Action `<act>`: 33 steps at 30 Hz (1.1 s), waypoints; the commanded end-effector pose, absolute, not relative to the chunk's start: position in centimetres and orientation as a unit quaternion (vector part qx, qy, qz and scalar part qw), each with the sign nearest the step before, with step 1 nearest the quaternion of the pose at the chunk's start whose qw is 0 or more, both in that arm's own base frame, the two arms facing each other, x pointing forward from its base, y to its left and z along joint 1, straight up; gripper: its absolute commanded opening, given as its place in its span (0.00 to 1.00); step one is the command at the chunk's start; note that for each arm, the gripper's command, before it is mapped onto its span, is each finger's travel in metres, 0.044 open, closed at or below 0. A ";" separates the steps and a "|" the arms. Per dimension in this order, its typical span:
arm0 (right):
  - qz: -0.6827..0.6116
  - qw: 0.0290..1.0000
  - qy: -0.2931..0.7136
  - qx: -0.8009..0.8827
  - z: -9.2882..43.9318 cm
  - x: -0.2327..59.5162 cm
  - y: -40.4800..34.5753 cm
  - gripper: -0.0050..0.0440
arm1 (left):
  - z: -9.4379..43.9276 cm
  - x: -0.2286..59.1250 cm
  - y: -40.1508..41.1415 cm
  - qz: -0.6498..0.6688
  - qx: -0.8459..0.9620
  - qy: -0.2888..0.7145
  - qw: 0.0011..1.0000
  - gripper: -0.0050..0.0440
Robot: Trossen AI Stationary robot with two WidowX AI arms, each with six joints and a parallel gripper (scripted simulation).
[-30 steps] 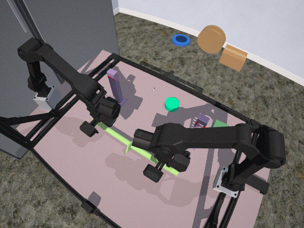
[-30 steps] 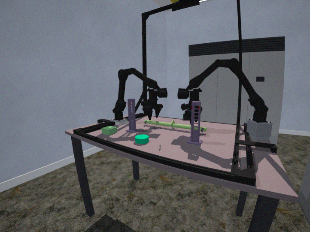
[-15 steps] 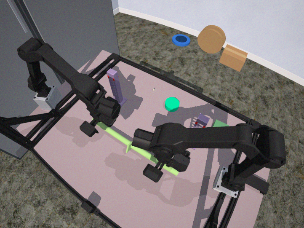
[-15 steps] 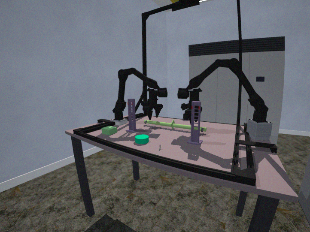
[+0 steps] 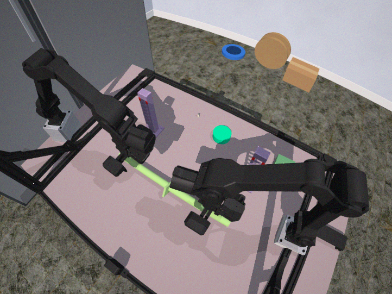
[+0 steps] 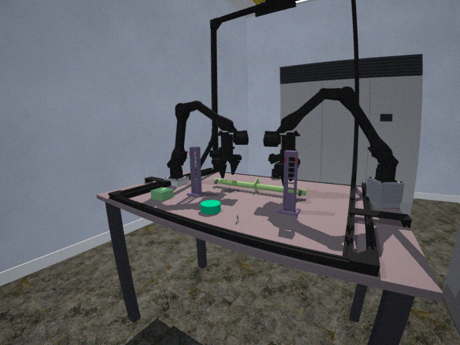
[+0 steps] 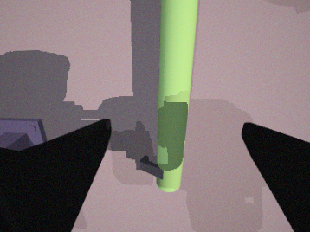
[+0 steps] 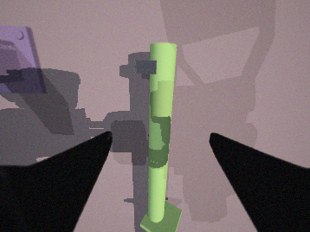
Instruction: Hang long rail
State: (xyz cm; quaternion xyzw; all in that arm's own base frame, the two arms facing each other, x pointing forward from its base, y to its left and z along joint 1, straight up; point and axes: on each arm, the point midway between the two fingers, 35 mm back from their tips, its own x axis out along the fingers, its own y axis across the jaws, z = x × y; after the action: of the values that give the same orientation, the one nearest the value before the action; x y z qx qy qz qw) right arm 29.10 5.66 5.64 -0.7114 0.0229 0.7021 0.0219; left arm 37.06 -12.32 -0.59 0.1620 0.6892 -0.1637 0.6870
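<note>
Rail, one, long, light green, round in section: appears to rest on the table (image 5: 107,215) (image 6: 325,222), unhung. Square-edged fin (image 5: 165,190) (image 6: 256,184) (image 8: 173,218) at mid-length.
End hooks, two, dark grey: left-end hook (image 7: 151,169), right-end hook (image 8: 145,67), both projecting toward the posts' side.
Left gripper (image 5: 126,163) (image 6: 282,180) (image 7: 177,125): fingers wide apart astride the rail, nothing clamped.
Right gripper (image 5: 212,213) (image 6: 227,175) (image 8: 161,136): likewise apart, empty, between fin and hook.
Step in hand, as judged: grasping. Centre each finger pair, lower evenly, close together, keep clear of the hooks, then raise both ends equally.
Posts, two, purple, slotted, upright: left post (image 5: 148,112) (image 6: 290,199), right post (image 5: 261,155) (image 6: 195,182); red marks near the tops, awaiting the hooks.
Beyond: turquoise cylinder (image 5: 221,134) (image 6: 210,207), green block (image 5: 283,159) (image 6: 162,194).
</note>
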 end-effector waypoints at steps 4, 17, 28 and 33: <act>0.702 0.022 0.024 -0.711 5.1 29.1 5.7 1.00 | -1.1 37.1 -12.3 -0.163 0.162 0.689 0.687 1.00; 0.702 0.022 0.024 -0.711 3.4 29.0 5.7 1.00 | -2.9 37.0 -12.3 -0.163 0.162 0.689 0.687 1.00; 0.702 0.022 0.024 -0.711 2.0 28.9 5.6 1.00 | -4.3 36.8 -12.2 -0.163 0.162 0.689 0.687 1.00; 0.702 0.022 0.024 -0.711 2.0 28.9 5.6 1.00 | -4.3 36.8 -12.2 -0.163 0.162 0.689 0.687 1.00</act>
State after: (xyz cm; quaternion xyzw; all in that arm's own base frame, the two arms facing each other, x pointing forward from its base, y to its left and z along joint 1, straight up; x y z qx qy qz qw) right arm 29.11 5.69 2.36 -0.7144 0.0219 0.6990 0.0222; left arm 37.05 -12.31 -3.86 0.1617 0.6857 -0.1640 0.6905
